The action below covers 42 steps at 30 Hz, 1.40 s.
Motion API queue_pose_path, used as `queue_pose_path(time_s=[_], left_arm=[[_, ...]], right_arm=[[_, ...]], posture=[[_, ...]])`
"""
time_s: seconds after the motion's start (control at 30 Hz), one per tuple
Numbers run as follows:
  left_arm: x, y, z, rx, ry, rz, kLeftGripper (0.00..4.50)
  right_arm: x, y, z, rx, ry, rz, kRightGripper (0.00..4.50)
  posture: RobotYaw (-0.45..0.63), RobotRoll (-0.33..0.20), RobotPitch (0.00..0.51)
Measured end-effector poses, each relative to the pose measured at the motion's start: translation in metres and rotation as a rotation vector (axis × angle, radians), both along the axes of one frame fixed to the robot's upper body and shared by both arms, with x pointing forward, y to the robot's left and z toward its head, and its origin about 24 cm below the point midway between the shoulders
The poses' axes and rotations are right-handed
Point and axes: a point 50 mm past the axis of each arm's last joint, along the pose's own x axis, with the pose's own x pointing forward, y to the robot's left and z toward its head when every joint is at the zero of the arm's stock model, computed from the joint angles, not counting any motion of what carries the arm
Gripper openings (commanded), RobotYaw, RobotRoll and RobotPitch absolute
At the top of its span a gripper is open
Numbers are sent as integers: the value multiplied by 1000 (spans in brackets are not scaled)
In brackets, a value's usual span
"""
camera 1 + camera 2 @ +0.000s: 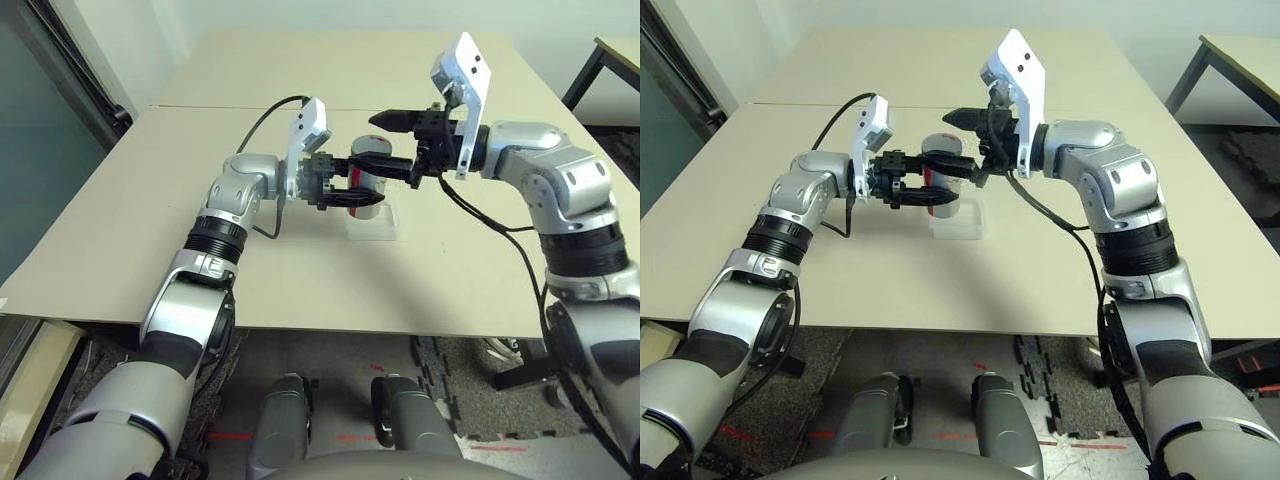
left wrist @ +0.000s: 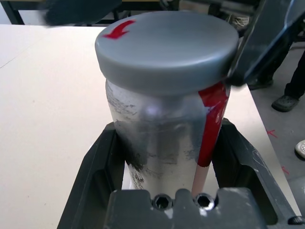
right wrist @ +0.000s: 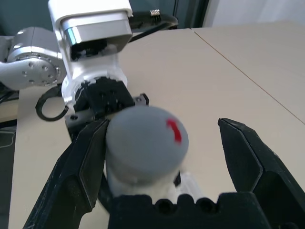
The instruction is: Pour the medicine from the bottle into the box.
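Over the beige table (image 1: 120, 230) I see my left gripper (image 1: 345, 186) clamping the bottle (image 1: 368, 178) above the box (image 1: 374, 226), right gripper (image 3: 167, 162) spread wide around its cap (image 2: 167, 50).

No actual text, brand or numbers readable anywhere. Only sign I can spot is a red arrow (image 2: 118, 29) printed on the grey cap (image 2: 167, 50) of the bottle (image 2: 164, 143), upper left of the left wrist view. It's also a red smudge on the cap in the right wrist view.

beige table (image 1: 150, 220) | second table (image 1: 622, 50) far right | dark floor mats (image 1: 470, 385)
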Motion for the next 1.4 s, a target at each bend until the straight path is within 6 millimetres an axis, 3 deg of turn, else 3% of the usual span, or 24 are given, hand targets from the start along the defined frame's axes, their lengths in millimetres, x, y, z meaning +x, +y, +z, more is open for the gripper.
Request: queue_pose_path(time_s=[0.13, 0.27, 0.53, 0.87, 1.1, 1.4], left_arm=[[1, 4, 0, 4, 4, 14, 2806], [0, 9, -1, 14, 6, 12, 2806], [-2, 9, 0, 15, 1, 5, 2806], [-1, 13, 2, 19, -5, 20, 2806], [0, 15, 1, 15, -5, 35, 2806], [1, 13, -1, 10, -1, 36, 2806]], right_arm=[[-4, -14, 1, 3, 14, -31, 4500], [0, -48, 5, 22, 10, -194, 4500], [11, -65, -2, 43, 31, -273, 4500], [0, -50, 1, 42, 67, -152, 4500], [-13, -27, 7, 83, 112, -43, 4500], [-12, -2, 4, 89, 122, 33, 4500]], posture=[[-52, 0, 84], [-53, 0, 86], [-36, 0, 88], [-27, 0, 82], [-33, 0, 79], [-35, 0, 74]])
